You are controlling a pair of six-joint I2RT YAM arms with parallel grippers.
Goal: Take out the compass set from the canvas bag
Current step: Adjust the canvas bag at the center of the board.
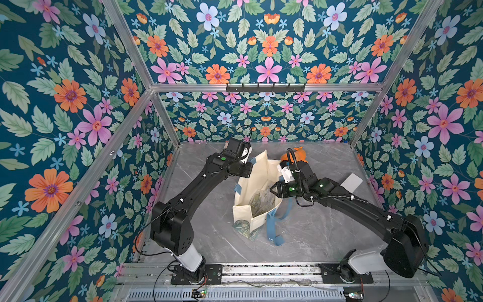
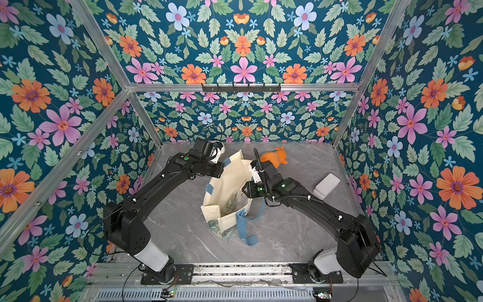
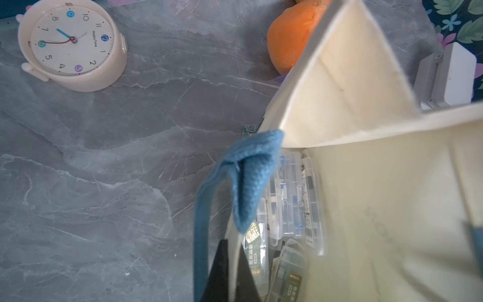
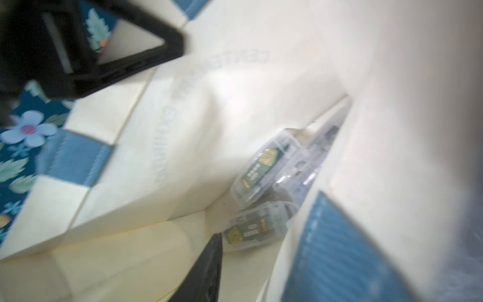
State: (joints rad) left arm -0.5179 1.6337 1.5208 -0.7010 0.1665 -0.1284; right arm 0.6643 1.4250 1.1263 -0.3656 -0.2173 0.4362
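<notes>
Risks at the mouth of the canvas bag point(image 1: 257, 177), which is standing open on the table point(image 1: 313, 235) between my two grippers. My left gripper point(image 3: 228, 253) is clenching the rim together with a blue strap handle point(image 3: 251, 177), holding the mouth spread. If that pinch is slipping, the wall is likely folding in over the contents.

My right gripper point(image 1: 274, 188) is straddling the bag's right wall, jaws parted, with the rim between them. Only one finger point(image 4: 209, 266) is showing in the right wrist view.

Deep below those fingers the compass set point(image 3: 290, 198), which I am judging to be the long clear case, is lying on the bag's floor against a wall. Two smaller green-labelled cases point(image 4: 264, 170) are crowding it and lying nearer my right fingers, so I am risking a grasp on the wrong one. Clear plastic may also be slipping from the pads.

Outside the bag, a clock point(image 3: 70, 44), an orange toy point(image 2: 274, 158) and a white box point(image 2: 328, 185) are sitting well apart from both sets of fingers, obstructing nothing.
</notes>
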